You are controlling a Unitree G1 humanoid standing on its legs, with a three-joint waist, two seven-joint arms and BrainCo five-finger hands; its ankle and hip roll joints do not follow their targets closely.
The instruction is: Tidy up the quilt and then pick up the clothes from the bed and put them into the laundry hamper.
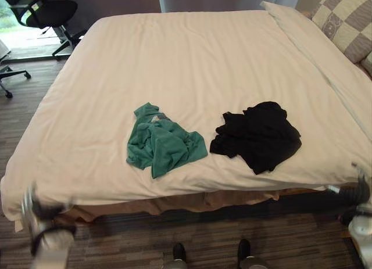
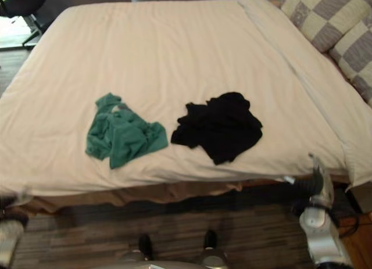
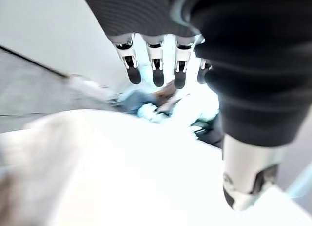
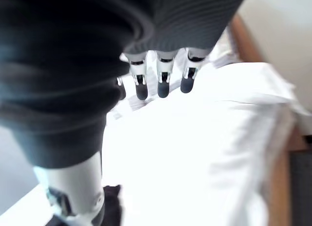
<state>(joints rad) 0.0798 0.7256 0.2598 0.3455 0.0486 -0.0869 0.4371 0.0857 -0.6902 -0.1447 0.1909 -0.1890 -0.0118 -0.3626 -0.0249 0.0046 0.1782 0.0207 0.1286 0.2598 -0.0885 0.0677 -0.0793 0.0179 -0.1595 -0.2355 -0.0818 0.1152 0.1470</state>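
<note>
The white quilt lies spread flat over the bed, reaching down over its near edge. On its near half a crumpled green garment lies to the left of a crumpled black garment, with a gap between them. My left hand is held up at the bed's near left corner; in its wrist view the fingers are straight over the quilt and hold nothing. My right hand is at the near right corner, its fingers straight above the quilt and also empty.
Checked pillows lie at the head of the bed, far right. A black office chair stands beyond the far left corner, and another chair's base is at the left. Striped wooden floor runs along the near side.
</note>
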